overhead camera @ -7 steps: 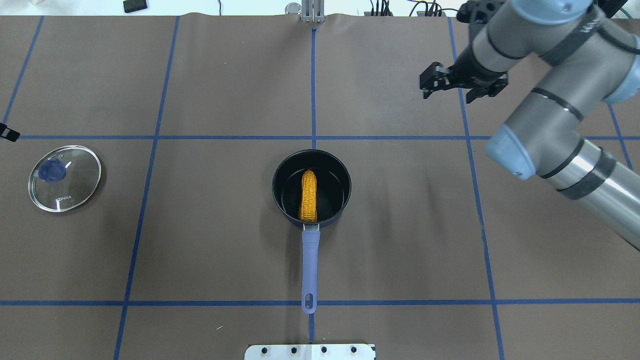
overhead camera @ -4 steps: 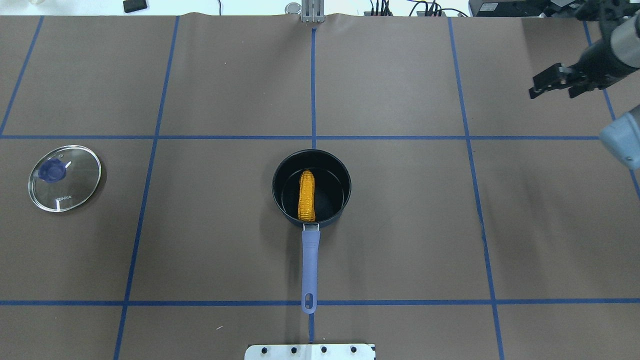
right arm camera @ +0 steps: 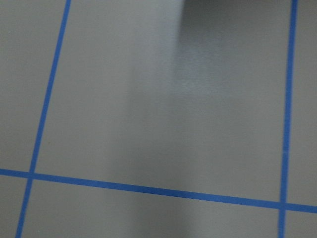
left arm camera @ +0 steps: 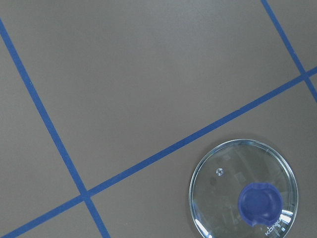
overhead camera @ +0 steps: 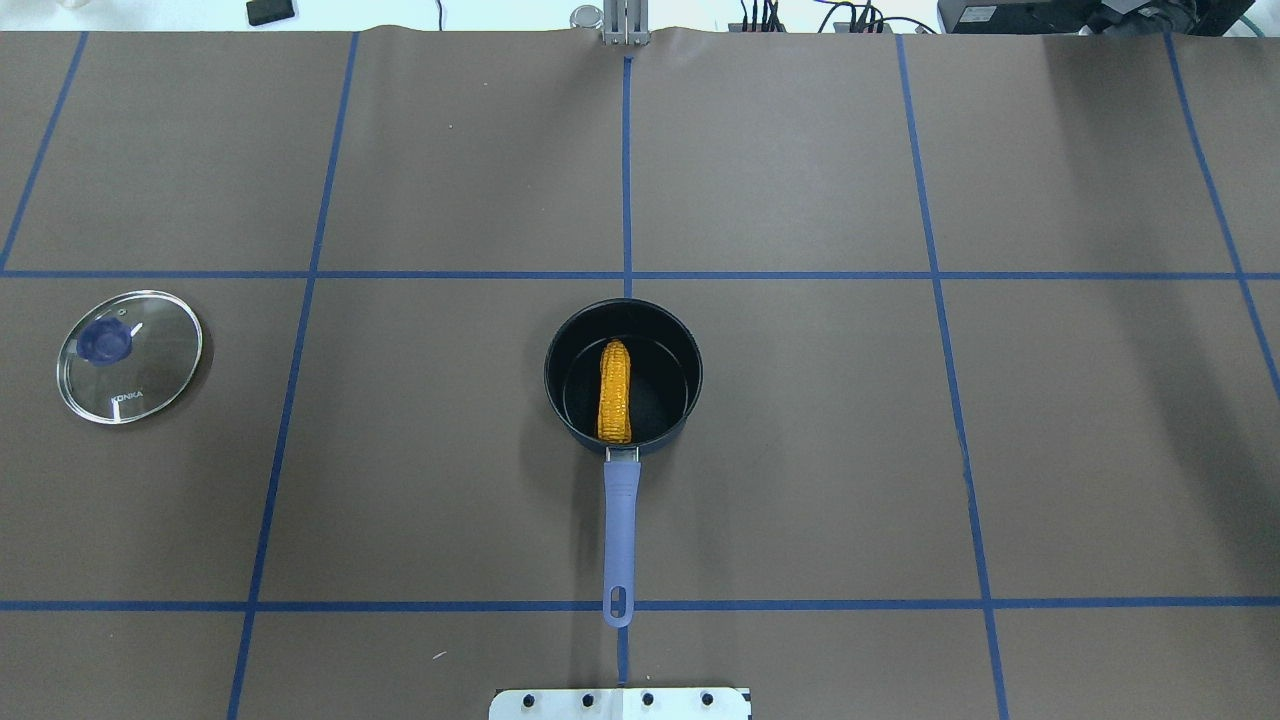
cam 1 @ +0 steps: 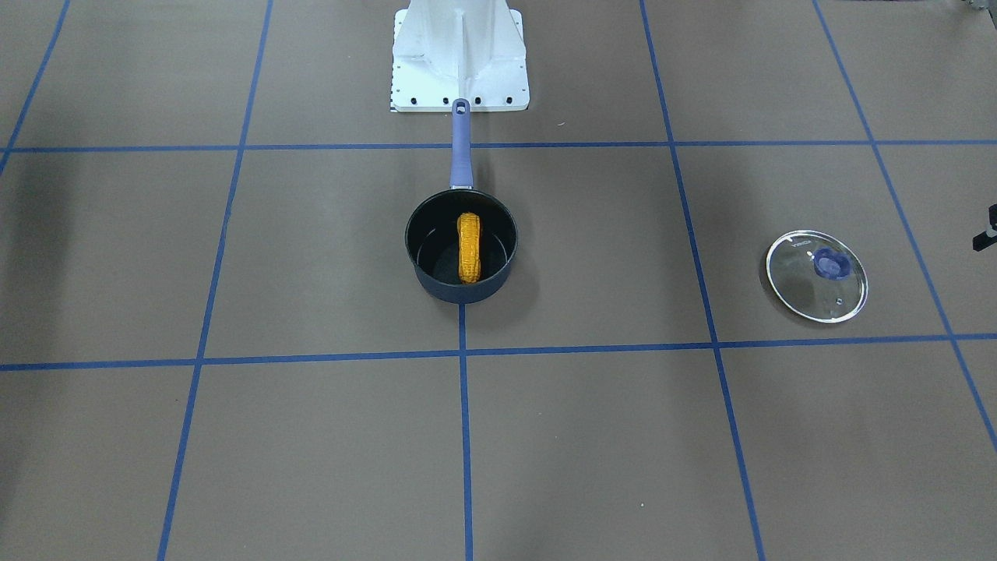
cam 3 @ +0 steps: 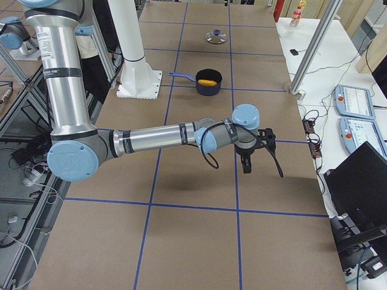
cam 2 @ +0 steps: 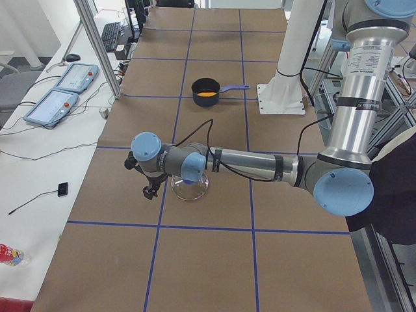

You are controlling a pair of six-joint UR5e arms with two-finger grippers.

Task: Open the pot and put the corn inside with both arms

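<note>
The pot (overhead camera: 668,346) stands open on the brown table (overhead camera: 800,450), at the middle where two blue tape lines meet, its long lavender handle pointing toward the robot's white base plate (overhead camera: 620,703). The corn (overhead camera: 615,392) lies inside it on the black bottom, lengthwise in line with the handle, its thick end against the wall by the handle and its tapered tip toward the far wall. The glass lid (overhead camera: 150,372) lies flat on the table, knob up, well apart from the pot on the robot's left. The left gripper (cam 2: 151,187) hangs just beside the lid; its fingers are spread. The right gripper (cam 3: 247,163) hangs over bare table, far from the pot; its fingers are spread too
</note>
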